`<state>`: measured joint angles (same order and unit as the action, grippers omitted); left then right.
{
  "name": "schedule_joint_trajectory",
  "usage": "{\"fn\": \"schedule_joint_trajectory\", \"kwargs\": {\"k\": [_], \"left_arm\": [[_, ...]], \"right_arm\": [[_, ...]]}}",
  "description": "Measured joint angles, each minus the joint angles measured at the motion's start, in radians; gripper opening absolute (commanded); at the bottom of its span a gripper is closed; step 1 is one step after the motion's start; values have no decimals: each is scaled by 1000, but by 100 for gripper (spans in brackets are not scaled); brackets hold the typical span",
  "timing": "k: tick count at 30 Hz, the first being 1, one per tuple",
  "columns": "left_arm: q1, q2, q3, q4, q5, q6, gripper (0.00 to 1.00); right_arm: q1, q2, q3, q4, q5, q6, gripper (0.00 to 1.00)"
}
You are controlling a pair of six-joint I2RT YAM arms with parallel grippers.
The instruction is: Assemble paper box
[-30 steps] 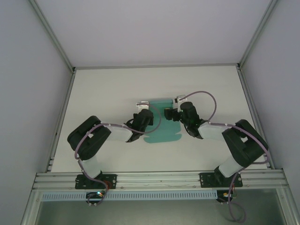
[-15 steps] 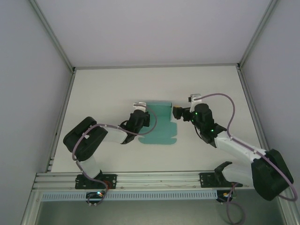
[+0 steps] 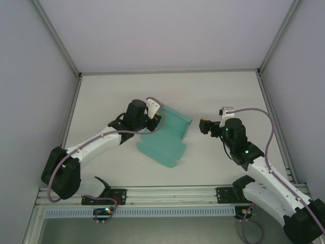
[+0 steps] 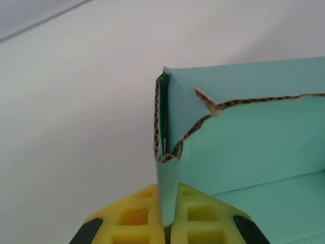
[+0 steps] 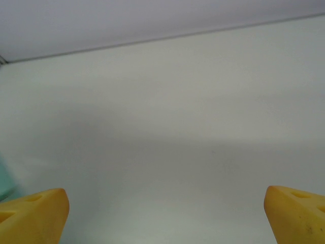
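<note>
I was part-way through the folding step. My left gripper (image 4: 166, 216) was clamped on a thin upright wall of the paper box (image 3: 163, 140), its yellow pads pinched tight on either side of the card, just below a corner where a flap with a ragged, dark-speckled cut edge sat tucked behind the wall. From above, the box hung near the middle of the table (image 3: 101, 96), turned askew. Its far panel was lifted off the surface, and the rest of the sheet, tabs included, hung with it, spread toward me. My right gripper (image 3: 205, 125) hung with its jaws spread wide and nothing between them, off to the right of the box and clear of it. I judged the box far from finished: three walls up, no closed shape. The next move, as I read it, called for the left gripper to finish turning the box and let go while the right stayed clear. That needed a gentle touch, since card this thin could crease or slip.
</note>
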<state>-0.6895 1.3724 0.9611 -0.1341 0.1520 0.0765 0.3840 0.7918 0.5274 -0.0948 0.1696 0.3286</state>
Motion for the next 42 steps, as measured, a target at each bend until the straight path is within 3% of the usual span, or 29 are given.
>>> {"fn": "schedule_joint_trajectory", "kwargs": {"k": [3, 6, 12, 18, 23, 26, 30, 31, 33, 35, 40, 41, 42], "left_arm": [[-15, 2, 143, -275, 6, 176, 0], [-56, 44, 248, -484, -88, 326, 0], [-152, 342, 483, -797, -283, 631, 0], [-194, 617, 725, -955, -419, 889, 0], [-255, 704, 861, -1014, -414, 1096, 0], [-284, 801, 963, -1044, -375, 1165, 0], [-299, 886, 977, -1033, -328, 1239, 0], [-299, 896, 977, -1030, -320, 1252, 3], [-299, 904, 977, -1021, -311, 1272, 24], [-299, 904, 976, -1005, -308, 1283, 36], [-303, 902, 976, -980, -309, 1286, 49], [-305, 901, 976, -979, -309, 1285, 58], [-307, 899, 976, -980, -308, 1279, 77]], "right_arm": [[-12, 0, 11, -78, 8, -3, 100], [-26, -1, 26, -135, 18, -8, 100], [-56, -11, 32, -194, 35, -18, 100], [-80, -30, 32, -201, 35, -26, 100], [-98, -33, 32, -201, 33, -43, 100], [-113, -33, 32, -203, 33, -47, 100], [-138, -34, 32, -224, 33, -57, 100], [-144, -34, 32, -230, 32, -58, 100], [-155, -34, 32, -237, 33, -58, 100], [-163, -34, 32, -244, 32, -57, 100], [-168, -34, 32, -247, 24, -57, 100], [-169, -34, 32, -247, 19, -57, 100], [-170, -34, 32, -247, 14, -58, 100]]}}
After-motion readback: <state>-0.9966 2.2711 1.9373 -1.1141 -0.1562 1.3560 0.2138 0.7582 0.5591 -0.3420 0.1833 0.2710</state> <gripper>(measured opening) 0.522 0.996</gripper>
